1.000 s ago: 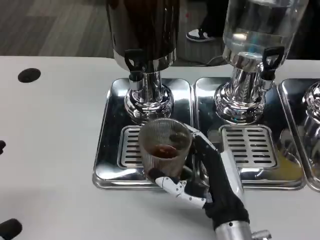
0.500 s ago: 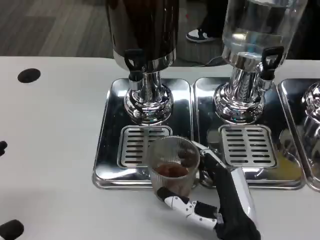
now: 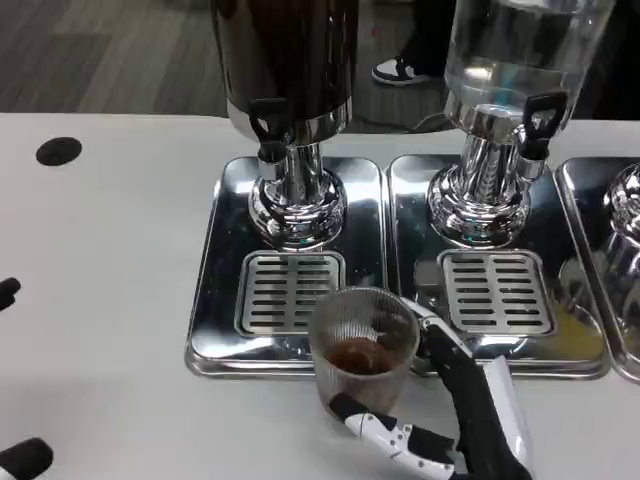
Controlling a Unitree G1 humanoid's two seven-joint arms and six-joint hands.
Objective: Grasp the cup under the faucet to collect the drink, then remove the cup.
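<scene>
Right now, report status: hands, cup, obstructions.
Right hand grips cup, brown drink inside, at front edge of drip tray. Left hand at table edge, grip unclear. Nothing blocking.

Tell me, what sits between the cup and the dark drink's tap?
In the head view, the slotted drip grate lies between the cup and the tap.

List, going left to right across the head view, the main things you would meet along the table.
Black spot → dark drink dispenser → ribbed cup → right robot hand → clear water dispenser.
</scene>
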